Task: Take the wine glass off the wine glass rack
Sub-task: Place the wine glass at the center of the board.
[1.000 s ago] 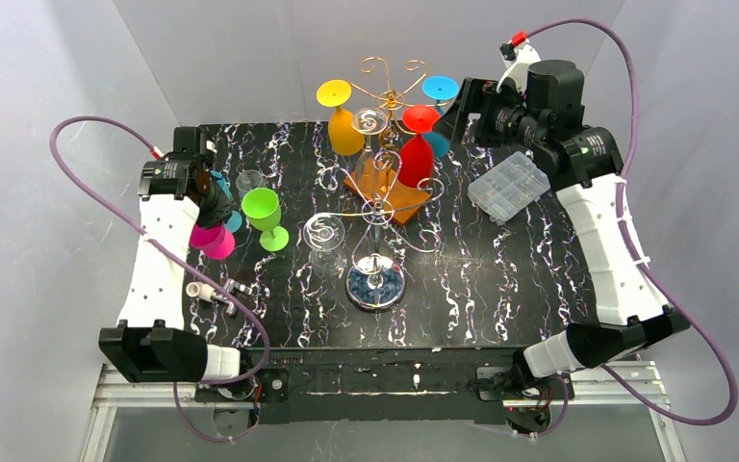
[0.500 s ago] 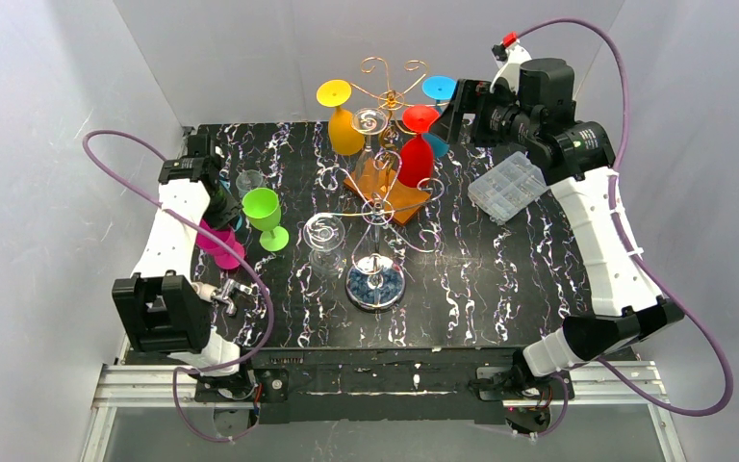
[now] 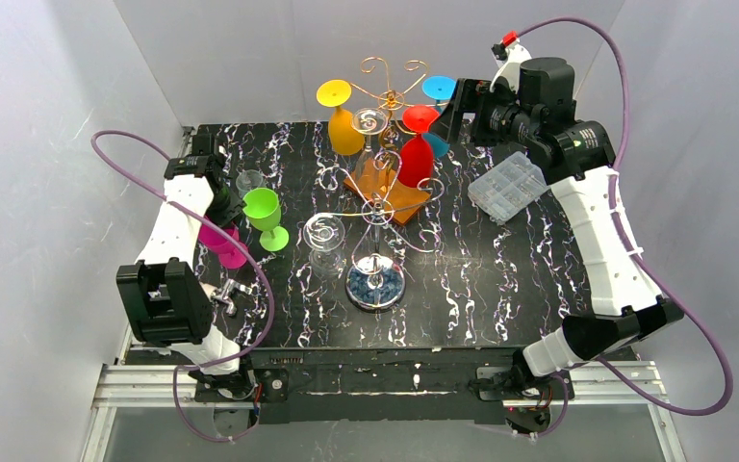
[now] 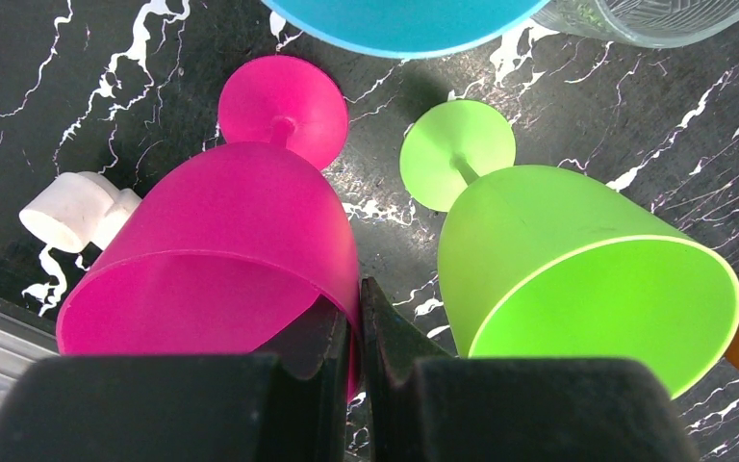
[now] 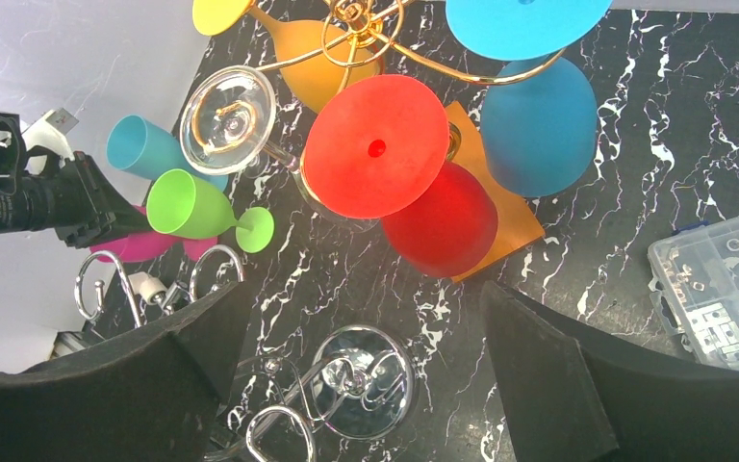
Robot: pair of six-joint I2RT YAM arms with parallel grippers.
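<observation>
- Since a second ago the left arm [image 3: 178,217] is folding in on itself. Its big black joint is now riding higher over the near left corner, and the pink wine glass [image 3: 223,243] it is carrying is sitting a touch closer to the green wine glass [image 3: 267,214]. The right arm [image 3: 597,231] is holding the pose it reached half a second back.
- The pink wine glass is off the wine glass rack [image 3: 375,207] and well apart from it, upright over the left side of the counter [image 3: 500,279]. Whether its foot is resting on the surface or hanging just above it cannot be told.
- The left pincer [image 4: 354,294] is nearly closed, pinching the wall of the pink bowl at the rim, one finger inside and one outside.
- The green wine glass is standing just beside the pink one, with a narrow gap showing between the bowls.
- A teal cup [image 4: 404,19] and a clear tumbler [image 4: 654,14] are sitting just beyond the two feet, and a white elbow fitting [image 4: 67,207] is lying beside the pink bowl.
- The rack is standing toward the back middle of the counter on its square orange base [image 3: 375,285], gold scrolls curling out in two tiers.
- A yellow glass [image 3: 345,130], a red glass [image 3: 416,159], a blue glass [image 5: 539,125] and a clear glass [image 5: 226,120] are hanging foot-up from the upper scrolls.
- The rack's orange base [image 3: 399,202] is lying on the counter under the red glass.
- The right pincer [image 5: 364,289] is hovering high at the back right, near the blue glass, jaws spread wide and gripping nothing.
- A parts box [image 3: 507,186] is lying on the counter to the right of the rack.
</observation>
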